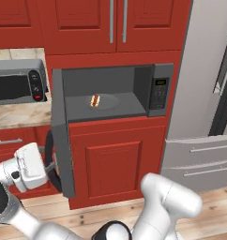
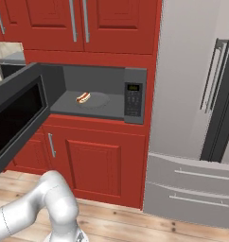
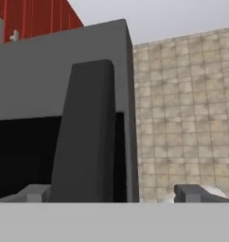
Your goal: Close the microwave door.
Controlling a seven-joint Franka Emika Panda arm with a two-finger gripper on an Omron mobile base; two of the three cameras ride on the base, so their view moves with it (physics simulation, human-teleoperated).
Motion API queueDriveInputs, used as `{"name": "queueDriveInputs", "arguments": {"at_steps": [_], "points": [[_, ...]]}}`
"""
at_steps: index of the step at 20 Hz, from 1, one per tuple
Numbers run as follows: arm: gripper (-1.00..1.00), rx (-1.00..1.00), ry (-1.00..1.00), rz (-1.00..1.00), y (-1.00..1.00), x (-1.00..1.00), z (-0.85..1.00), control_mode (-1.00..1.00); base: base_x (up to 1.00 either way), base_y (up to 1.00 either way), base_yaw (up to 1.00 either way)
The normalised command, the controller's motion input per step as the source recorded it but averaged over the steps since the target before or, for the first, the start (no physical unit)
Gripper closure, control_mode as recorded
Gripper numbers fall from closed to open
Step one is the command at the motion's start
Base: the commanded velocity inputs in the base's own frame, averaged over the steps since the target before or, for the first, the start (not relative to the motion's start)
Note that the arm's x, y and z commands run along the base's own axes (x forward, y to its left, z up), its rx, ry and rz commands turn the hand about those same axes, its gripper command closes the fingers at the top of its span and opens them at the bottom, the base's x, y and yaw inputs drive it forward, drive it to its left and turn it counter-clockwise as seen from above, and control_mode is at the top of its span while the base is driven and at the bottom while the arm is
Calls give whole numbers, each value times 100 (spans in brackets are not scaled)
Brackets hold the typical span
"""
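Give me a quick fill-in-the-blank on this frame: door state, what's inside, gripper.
1. The microwave door stands ____, swung out to the left of the microwave.
2. On the round turntable lies a ____.
3. In the hand view, the handle stands between the gripper's two fingertips, which are spread ____.
4. The keypad panel sits on the microwave's ____ side.

Missing words: open; hot dog; apart; right
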Motion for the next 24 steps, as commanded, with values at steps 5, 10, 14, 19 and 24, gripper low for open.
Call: {"name": "queueDriveInputs", "arguments": {"at_steps": [5, 10, 14, 19, 24], "points": [[-100, 0, 11, -22, -100, -1, 0, -100, 0, 0, 0], [-100, 0, 8, -9, -100, 1, -1, -100, 0, 0, 0], [-100, 0, -1, 37, -100, 7, -18, -100, 0, 0, 0], [-100, 5, -3, 49, -100, 25, -9, -100, 0, 0, 0], [-100, 0, 14, 30, -92, 41, 2, -100, 0, 0, 0]]}}
